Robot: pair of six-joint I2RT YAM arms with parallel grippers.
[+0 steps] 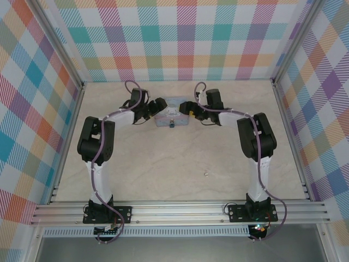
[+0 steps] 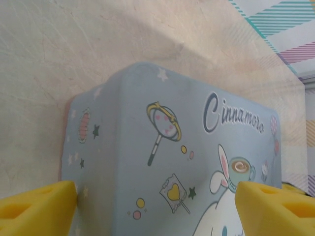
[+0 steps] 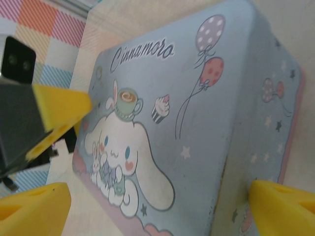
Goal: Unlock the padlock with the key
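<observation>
Both jaws wide around the tin (image 1: 170, 113)
Your left gripper (image 2: 156, 189) and right gripper (image 3: 160, 191) straddle it; padlock (image 1: 171, 125) is on its near face, key (image 1: 206, 174) lies well apart on the table (image 1: 158, 180).

A pale, marbled table (image 1: 136, 180) carries a light-blue cartoon-printed tin (image 1: 170, 112) at 12 o'clock. The tiny silvery key (image 1: 206, 174) lies well apart at 5 o'clock.

place: robot lab cell | aluminium frame (image 1: 180, 210) | plaid backdrop walls (image 1: 185, 38)
</observation>
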